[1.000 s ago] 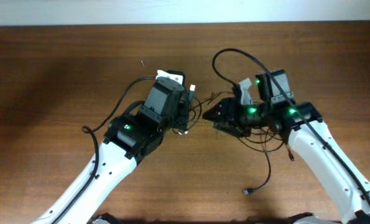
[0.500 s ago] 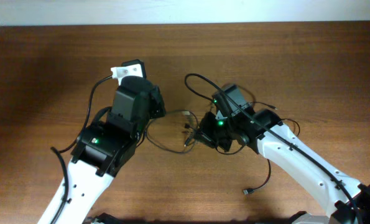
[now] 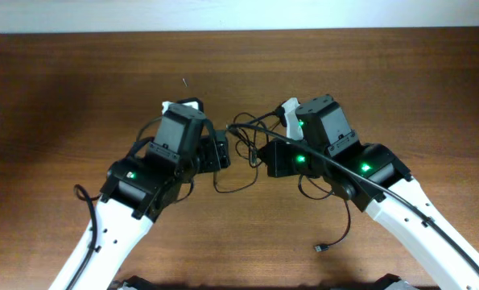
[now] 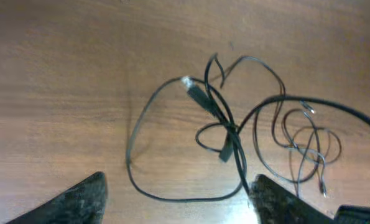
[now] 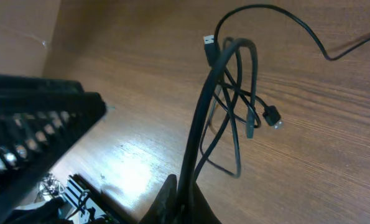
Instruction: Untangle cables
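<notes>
- Cables (image 4: 225,127): thin black cords, knotted together. They loop over the wooden table (image 3: 62,97) between the two grippers.
- Left gripper (image 4: 178,198): fingers spread wide over the loops, grasping nothing.
- Right gripper (image 5: 180,205): clenched on several strands, which rise from its fingers to a dangling knot with a plug.
- Loose plug end (image 3: 323,248): lies on the table beside the right arm.

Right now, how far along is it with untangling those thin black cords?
Nothing looks separated yet: the thin black cords are still knotted where they cross. In hand: the right claw pinches a raised strand; the left claw hovers open above. All the pulling apart is left.
</notes>
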Motion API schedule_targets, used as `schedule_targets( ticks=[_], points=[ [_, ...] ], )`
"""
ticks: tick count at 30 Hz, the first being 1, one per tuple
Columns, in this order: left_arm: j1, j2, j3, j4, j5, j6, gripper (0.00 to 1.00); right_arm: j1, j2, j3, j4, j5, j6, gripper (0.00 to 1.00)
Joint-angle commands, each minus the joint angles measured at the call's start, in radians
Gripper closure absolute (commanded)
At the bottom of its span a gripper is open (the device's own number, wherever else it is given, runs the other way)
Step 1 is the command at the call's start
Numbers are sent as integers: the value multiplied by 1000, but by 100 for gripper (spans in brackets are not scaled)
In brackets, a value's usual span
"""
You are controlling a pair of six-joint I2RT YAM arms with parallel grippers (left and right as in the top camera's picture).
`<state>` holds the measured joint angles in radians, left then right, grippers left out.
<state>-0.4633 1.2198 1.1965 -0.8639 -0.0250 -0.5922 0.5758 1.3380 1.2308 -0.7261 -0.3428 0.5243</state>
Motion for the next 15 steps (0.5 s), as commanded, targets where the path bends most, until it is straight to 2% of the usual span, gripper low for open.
schedule_targets(
  ticks=[1,2,3,4,5,6,7,10,12,13,14,15],
  points=[
    [4,14,-63,16,59,-163,43,-2,-3,17,4,-17,-11,96],
    [4,21,-73,24,58,-163,53,-2,-3,17,4,-17,-11,96],
    [4,31,-91,42,56,-163,66,-2,-3,17,4,-17,5,96],
    [3,41,-116,69,56,-162,68,-2,-3,17,4,-17,19,96],
    [1,54,-150,118,58,-126,66,-2,-3,17,3,-18,19,96],
    [1,68,-196,196,86,-61,54,-2,-3,17,3,-23,19,96],
    [1,80,-243,282,130,-2,52,-2,-3,17,3,-33,19,96],
    [1,86,-357,470,142,72,53,-2,-3,17,4,-51,34,96],
    [1,88,-462,650,219,71,55,-2,-3,17,8,-76,34,96],
    [1,89,-500,737,246,71,50,-2,-3,17,10,-99,42,96],
    [0,92,-523,788,247,70,50,-6,-3,17,13,-126,42,96],
    [1,101,-545,834,250,62,54,-22,-3,17,12,-171,42,96]
  ],
)
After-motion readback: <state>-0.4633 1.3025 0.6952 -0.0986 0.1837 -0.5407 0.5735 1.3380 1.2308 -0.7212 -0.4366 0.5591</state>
